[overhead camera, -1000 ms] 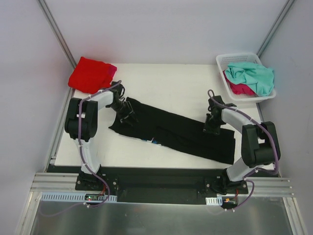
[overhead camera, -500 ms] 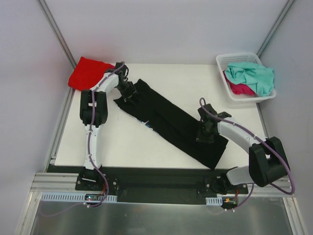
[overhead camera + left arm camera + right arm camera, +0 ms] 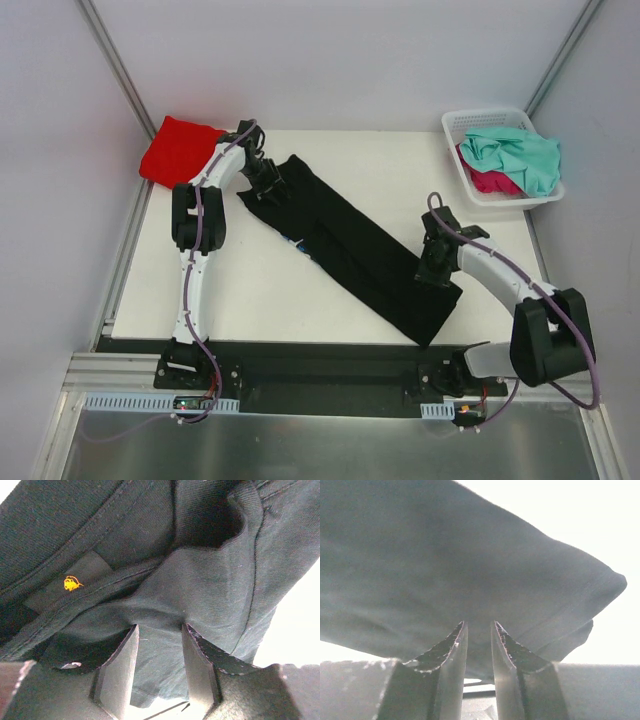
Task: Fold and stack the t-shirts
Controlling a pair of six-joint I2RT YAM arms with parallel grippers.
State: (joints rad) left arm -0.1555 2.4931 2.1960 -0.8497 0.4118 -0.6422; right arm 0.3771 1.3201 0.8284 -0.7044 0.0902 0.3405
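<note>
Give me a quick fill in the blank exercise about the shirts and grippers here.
The number of grippers shut on the black shirt, counting left gripper and right gripper, is ____.
The red shirt lies at the table's far ____ corner.
The white basket sits at the far ____ corner.
In it, the teal shirt lies on ____ of the pink shirt.
Missing words: zero, left, right, top.

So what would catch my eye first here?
The long black t-shirt, stretched diagonally across the white table with its ends under the left gripper and right gripper. Then the colours: a bright red shirt at the far-left corner, and a white basket far right holding a teal shirt over a pink one.
</note>
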